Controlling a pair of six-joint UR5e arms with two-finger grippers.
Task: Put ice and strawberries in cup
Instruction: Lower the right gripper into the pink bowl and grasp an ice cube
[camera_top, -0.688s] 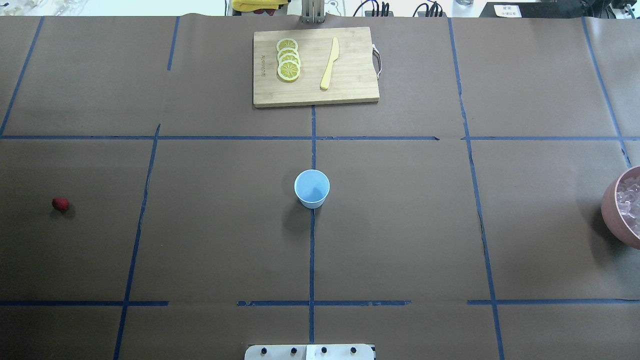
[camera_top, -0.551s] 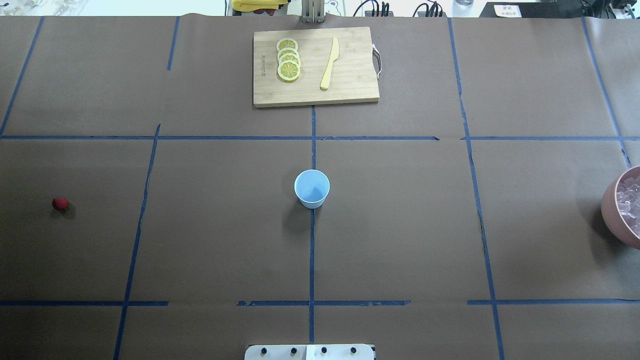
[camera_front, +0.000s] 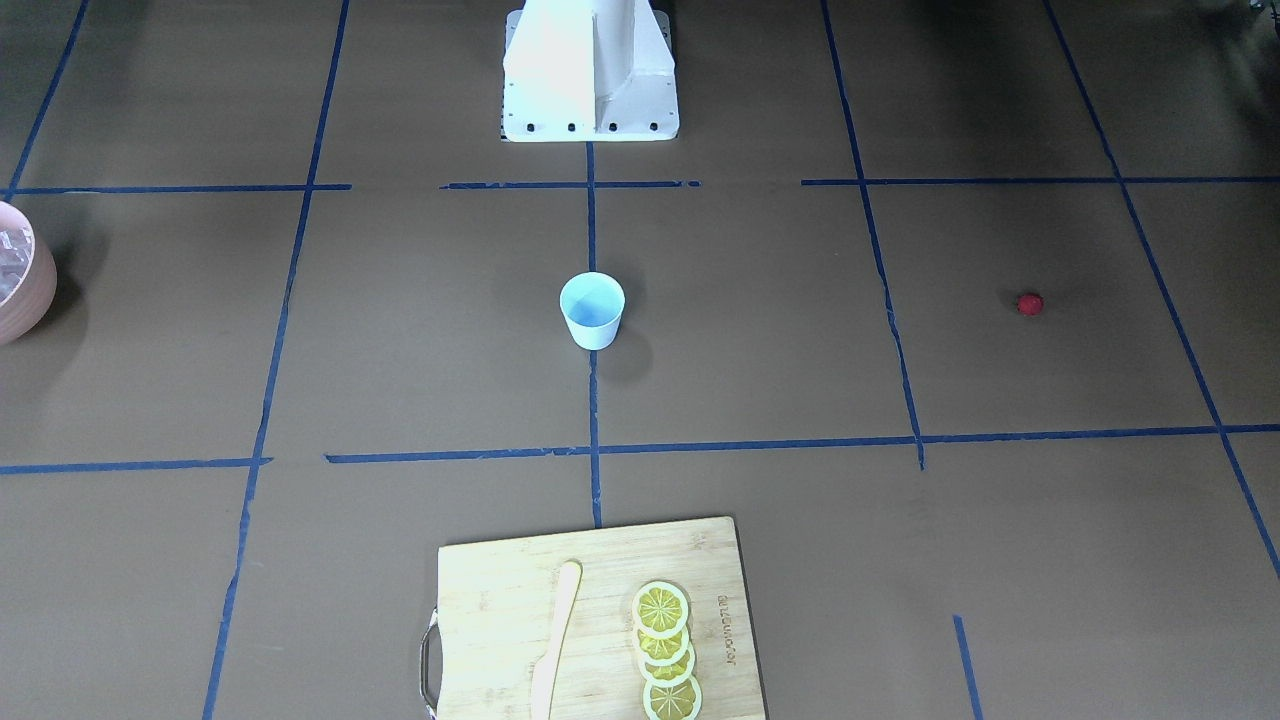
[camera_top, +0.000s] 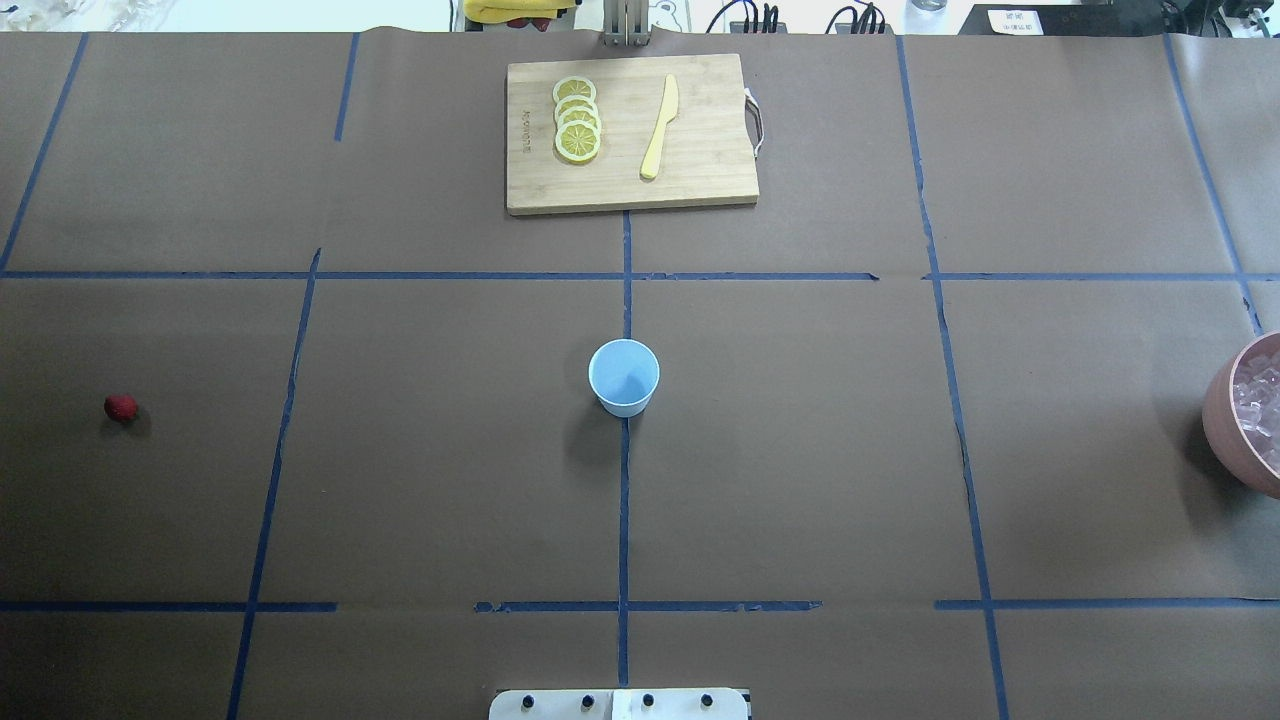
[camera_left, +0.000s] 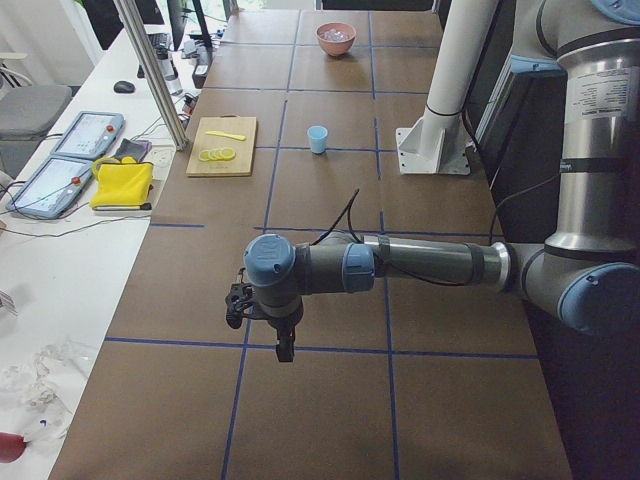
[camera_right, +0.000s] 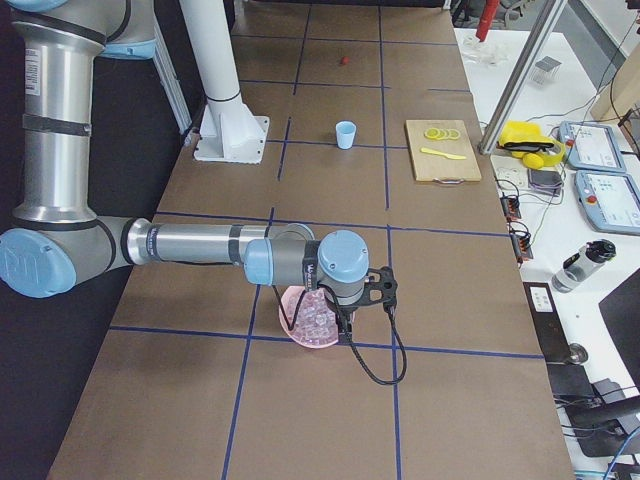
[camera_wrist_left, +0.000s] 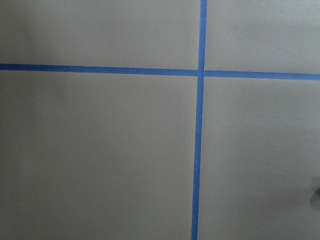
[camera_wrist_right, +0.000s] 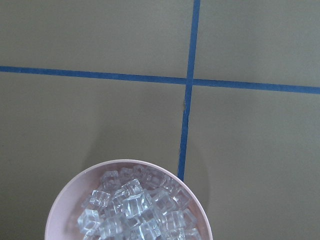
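Covering every view, a brown paper-topped bench (camera_top: 800, 450) crossed by blue tape lines is seen. Places are given from the small pale-blue tapered cup (camera_top: 624, 377), which is stood upright at the bench's middle with nothing seen inside it. Beyond the cup, away from the robot, a rectangular bamboo cutting board (camera_top: 710, 120) is laid, carrying yellow lemon slices (camera_top: 577, 118) and a pale yellow knife (camera_top: 659, 128); none of these is called for.

Well off to the cup's right, a round pink bowl (camera_top: 1225, 420) is set, heaped with small clear ice cubes (camera_wrist_right: 135, 210). The right pincer (camera_right: 347, 325) is held above this bowl. Whether its jaws are apart or together cannot be told, as it is caught only from the side. The same holds for the left pincer (camera_left: 285, 350), held over bare bench well off to the cup's left. On that side too, a tiny round red strawberry (camera_top: 120, 406) is found lying alone.

The cubes are judged hard, light and slick, so one atop the heap is best taken across two flat opposite faces. The berry is judged soft and liable to roll, so it is best pinched gently across its widest part. The cup is judged light and easily tipped.
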